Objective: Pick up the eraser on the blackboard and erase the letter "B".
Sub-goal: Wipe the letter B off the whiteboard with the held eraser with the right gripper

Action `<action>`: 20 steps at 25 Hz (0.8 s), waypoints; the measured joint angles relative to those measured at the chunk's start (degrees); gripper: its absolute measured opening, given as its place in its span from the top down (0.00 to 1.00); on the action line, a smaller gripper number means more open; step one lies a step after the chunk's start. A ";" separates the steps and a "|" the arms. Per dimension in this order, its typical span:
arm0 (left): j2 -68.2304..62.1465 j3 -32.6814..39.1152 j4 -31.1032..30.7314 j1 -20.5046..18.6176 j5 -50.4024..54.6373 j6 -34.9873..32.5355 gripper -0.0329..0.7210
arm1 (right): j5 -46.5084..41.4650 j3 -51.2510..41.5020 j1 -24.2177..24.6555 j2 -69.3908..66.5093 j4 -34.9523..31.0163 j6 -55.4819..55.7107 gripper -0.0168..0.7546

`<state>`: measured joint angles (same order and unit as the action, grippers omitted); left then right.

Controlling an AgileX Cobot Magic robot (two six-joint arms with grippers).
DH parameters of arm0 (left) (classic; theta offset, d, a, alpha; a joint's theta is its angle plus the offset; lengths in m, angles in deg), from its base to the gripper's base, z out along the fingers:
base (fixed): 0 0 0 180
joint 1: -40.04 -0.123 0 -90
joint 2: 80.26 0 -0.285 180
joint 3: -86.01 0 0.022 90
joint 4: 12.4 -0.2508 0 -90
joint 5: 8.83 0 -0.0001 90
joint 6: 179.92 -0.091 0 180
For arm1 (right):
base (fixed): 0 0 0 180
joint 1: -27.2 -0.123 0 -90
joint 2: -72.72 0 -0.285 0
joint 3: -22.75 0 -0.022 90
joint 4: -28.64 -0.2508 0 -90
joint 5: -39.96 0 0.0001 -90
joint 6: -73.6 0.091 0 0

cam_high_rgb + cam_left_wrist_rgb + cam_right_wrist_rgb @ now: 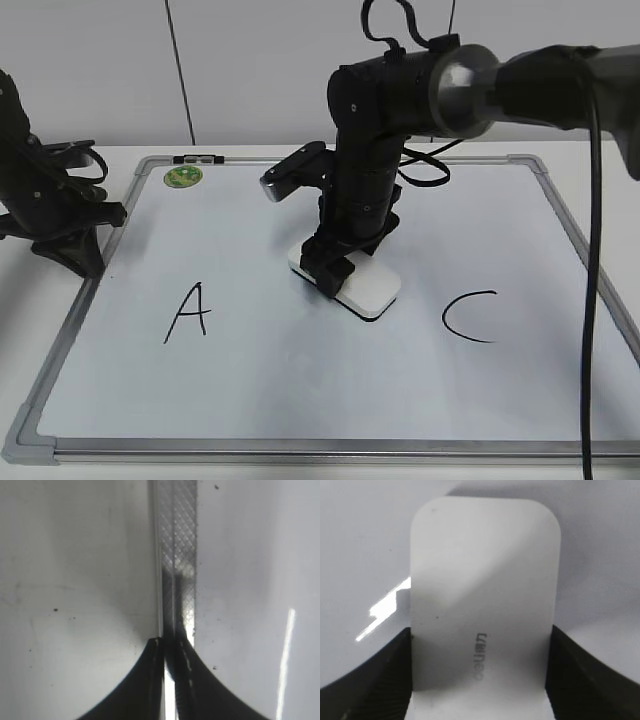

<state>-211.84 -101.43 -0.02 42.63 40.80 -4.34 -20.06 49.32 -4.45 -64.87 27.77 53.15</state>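
Observation:
The eraser (372, 290), a white rounded block with grey lettering, lies flat on the blackboard (300, 380) between the black "A" (190, 312) and the black "C" (468, 316). My right gripper (335, 262) is shut on the eraser's two long sides; in the right wrist view the eraser (482, 580) fills the space between the jaws (480, 645). No letter "B" shows; the board under the eraser and gripper is hidden. My left gripper (88, 258) is shut and empty at the board's left frame; in the left wrist view its tips (172, 642) sit over the frame (180, 530).
The round green sticker (183, 176) and a small dark clip (198, 158) are at the board's back left corner. The right arm's cable (592, 300) hangs over the board's right side. A white wall stands close behind.

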 joint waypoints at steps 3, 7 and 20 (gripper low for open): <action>0.00 0.00 0.00 0.00 0.00 0.00 0.91 | 0.00 0.00 0.60 0.00 0.11 0.00 0.28; 0.00 0.00 0.00 0.00 -0.09 0.00 0.90 | 0.11 0.00 2.92 0.00 -1.61 0.00 0.28; 0.00 0.00 0.19 0.00 -0.09 -0.10 0.90 | 0.43 -0.38 13.35 0.90 0.87 0.00 0.28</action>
<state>-211.84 -101.43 0.18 42.63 40.70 -4.44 -19.64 48.93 8.90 -63.96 28.64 53.15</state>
